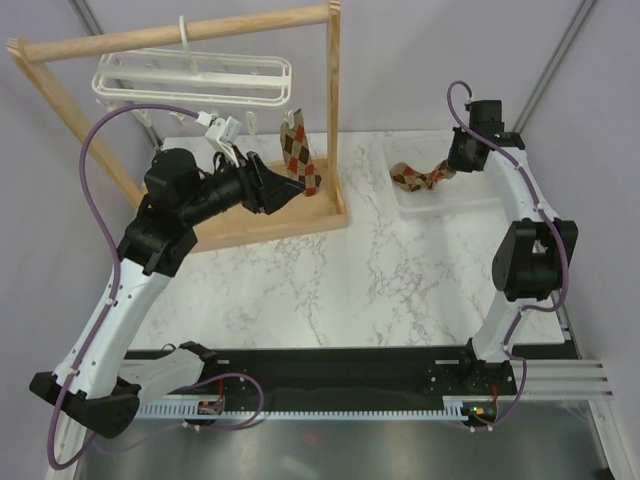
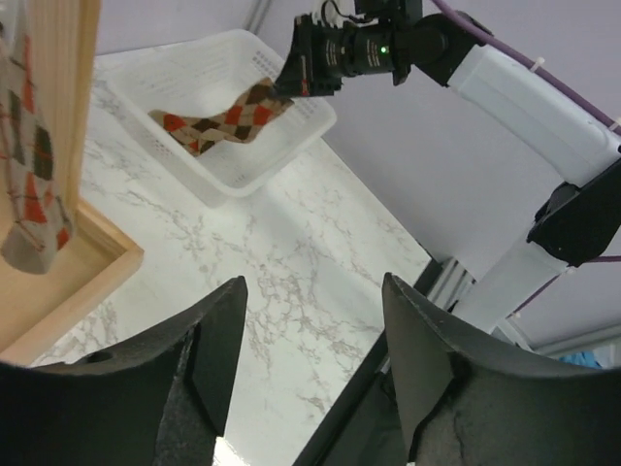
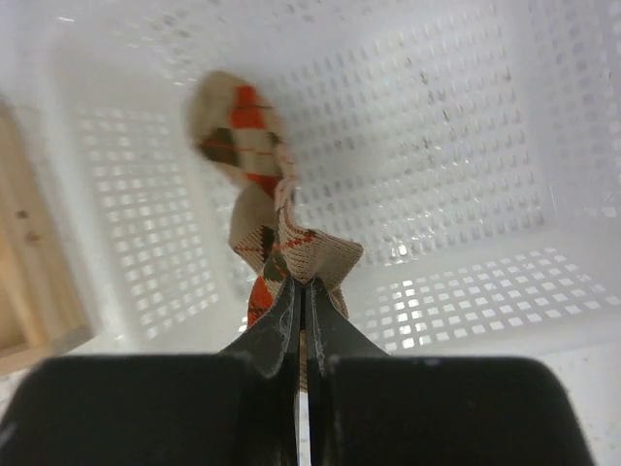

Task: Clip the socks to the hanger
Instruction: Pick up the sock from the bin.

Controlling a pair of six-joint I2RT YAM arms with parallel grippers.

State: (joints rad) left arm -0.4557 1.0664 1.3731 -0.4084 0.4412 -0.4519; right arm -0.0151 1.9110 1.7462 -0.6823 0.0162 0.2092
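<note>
Your left pincer (image 2: 312, 306) stands open and holds nothing. It sits just beside the first sock (image 1: 300, 152), which hangs below the right end of the hanger (image 1: 190, 78) on the wooden rack (image 1: 180, 35). Your right pincer (image 3: 301, 296) is fully closed on one end of the second sock (image 3: 243, 126). That end is raised; the other end rests in the white basket (image 3: 466, 116) on the bench (image 1: 380, 270).
</note>
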